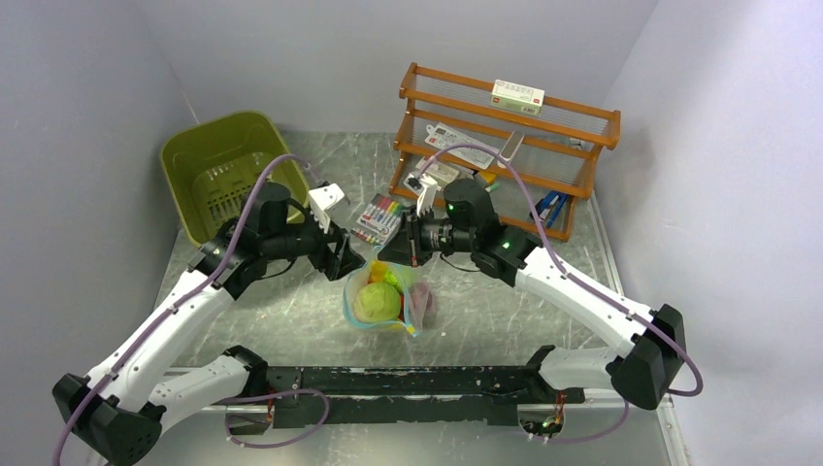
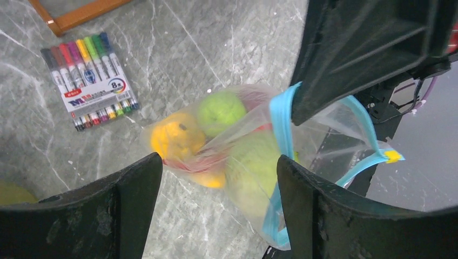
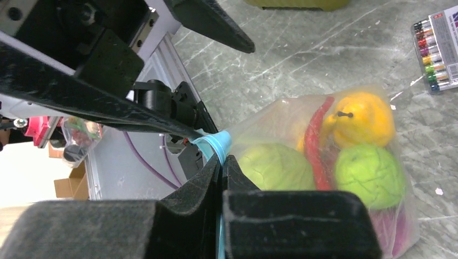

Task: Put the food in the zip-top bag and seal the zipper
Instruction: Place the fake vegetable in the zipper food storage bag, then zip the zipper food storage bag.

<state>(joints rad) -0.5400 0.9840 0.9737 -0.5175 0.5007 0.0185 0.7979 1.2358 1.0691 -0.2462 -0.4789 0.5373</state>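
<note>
The clear soft plastic zip-top bag (image 1: 423,301) is mid-table, mouth facing up, its thin teal-blue zipper strip (image 2: 282,124) running roughly far-to-near, and the small plastic toy food (image 3: 367,172) (orange, green and pale green balls, a red chili) is inside. The right gripper (image 3: 221,164) is pinched tight on that strip, while the left gripper (image 2: 216,172) is spread wide with the bag between its fingers, gripping nothing. Both crowd the bag's far side; a flat pack of coloured markers (image 1: 378,218) lies just beyond, an olive-green plastic tub (image 1: 218,165) far left, an orange wooden rack (image 1: 505,136) far right
</note>
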